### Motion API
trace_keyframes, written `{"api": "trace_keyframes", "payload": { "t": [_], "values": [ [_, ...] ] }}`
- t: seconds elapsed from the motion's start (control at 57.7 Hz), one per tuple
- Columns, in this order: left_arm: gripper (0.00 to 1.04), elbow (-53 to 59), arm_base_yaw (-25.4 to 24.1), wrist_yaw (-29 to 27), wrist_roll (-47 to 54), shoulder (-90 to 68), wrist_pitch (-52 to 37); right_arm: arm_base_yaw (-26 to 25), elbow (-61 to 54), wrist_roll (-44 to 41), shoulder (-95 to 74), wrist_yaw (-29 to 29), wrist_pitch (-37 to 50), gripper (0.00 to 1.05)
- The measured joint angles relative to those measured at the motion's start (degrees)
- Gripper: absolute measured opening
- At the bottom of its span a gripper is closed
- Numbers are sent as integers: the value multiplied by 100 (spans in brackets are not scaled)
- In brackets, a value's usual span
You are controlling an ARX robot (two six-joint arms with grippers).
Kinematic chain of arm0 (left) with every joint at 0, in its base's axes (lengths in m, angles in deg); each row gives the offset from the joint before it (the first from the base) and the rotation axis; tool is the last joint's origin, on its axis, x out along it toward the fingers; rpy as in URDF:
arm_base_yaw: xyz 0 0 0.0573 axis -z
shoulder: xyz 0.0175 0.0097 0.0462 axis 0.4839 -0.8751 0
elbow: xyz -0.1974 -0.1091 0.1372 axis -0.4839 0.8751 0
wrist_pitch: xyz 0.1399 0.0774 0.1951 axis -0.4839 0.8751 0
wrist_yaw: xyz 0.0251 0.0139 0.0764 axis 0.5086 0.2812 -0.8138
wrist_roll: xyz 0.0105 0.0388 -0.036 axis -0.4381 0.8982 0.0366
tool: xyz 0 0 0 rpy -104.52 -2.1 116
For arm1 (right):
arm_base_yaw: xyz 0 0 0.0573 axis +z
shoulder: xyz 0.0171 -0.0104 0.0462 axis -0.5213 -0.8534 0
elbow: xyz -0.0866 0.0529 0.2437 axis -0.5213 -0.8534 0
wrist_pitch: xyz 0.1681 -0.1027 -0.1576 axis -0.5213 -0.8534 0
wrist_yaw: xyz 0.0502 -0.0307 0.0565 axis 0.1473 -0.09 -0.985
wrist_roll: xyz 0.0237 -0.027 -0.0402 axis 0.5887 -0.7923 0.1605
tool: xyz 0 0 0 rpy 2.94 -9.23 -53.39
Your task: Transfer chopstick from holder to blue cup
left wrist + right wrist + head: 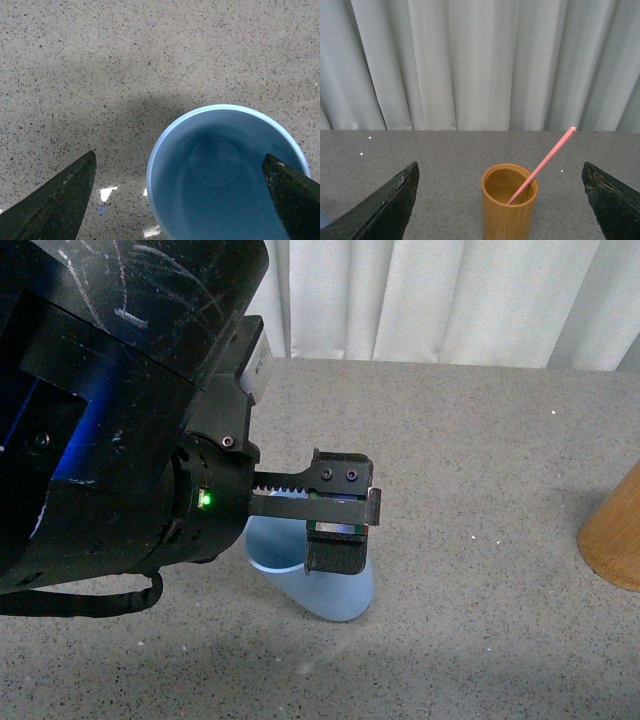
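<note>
Under the left gripper (178, 155), jaws spread wide, the blue cup (220, 170) is standing, ahead of the right gripper (500, 165), also spread wide, the chopstick (545, 162) is leaning in the holder (509, 217)

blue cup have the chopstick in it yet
No, the blue cup is empty inside, and the chopstick leans in the holder.

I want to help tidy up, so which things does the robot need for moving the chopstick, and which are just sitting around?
For the job:
- pink chopstick, leaning in the holder
- wooden holder
- blue cup, empty
- left claw, open above the cup

Just there:
- grey table
- white curtain
</note>
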Motion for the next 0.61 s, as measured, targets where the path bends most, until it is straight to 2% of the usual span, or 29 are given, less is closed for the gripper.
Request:
{"api": "trace_keyframes", "payload": {
  "t": [0.606],
  "values": [
    [98,48,11,-2,-70,98,33,0,0,0,0,-2,0,95]
  ]
}}
